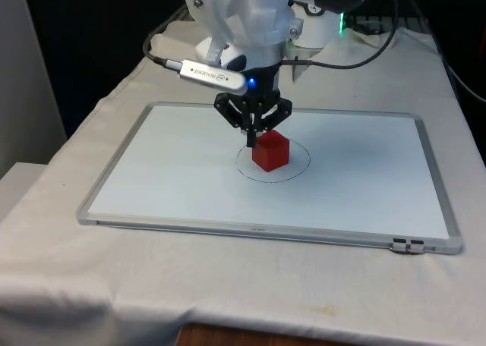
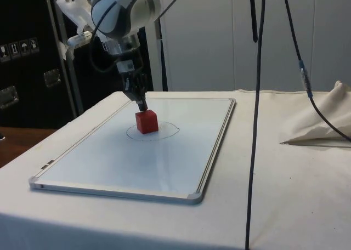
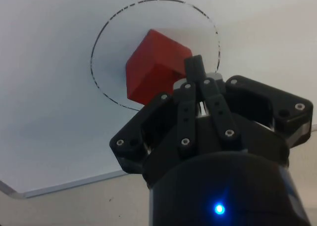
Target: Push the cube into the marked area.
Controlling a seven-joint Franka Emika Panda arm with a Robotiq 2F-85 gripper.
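Here is the table (image 1: 68,285), wide under its white cloth, creased and hanging over the near edge; on it lies a whiteboard (image 1: 364,202), flat, silver-framed, its long sides running across the front view; from the side it stretches away lengthwise (image 2: 109,162), one corner close to the camera.

Above the board leans the white arm (image 1: 243,20), bent down over the board's middle, a black cable looping off behind it; in the side view two more dark cables (image 2: 255,151) hang straight down in front of the scene, and a bunch of loose cloth (image 2: 323,118) sits heaped on the table's far side.

Now the marked area (image 1: 298,168), a thin pen-drawn circle on the board, roughly at its centre; and look, the red cube (image 1: 271,150) stands inside that ring, flat on the board, nearer the ring's edge on the front view's left than the opposite edge; the wrist view shows it (image 3: 148,70) sitting within the line, one corner reaching close to it.

And the pincer (image 1: 251,139), black, pointing down, its fingers (image 3: 196,67) drawn together into a single narrow tip; that tip sits right against the cube's upper edge, on the side towards the robot; nothing is clasped between them.
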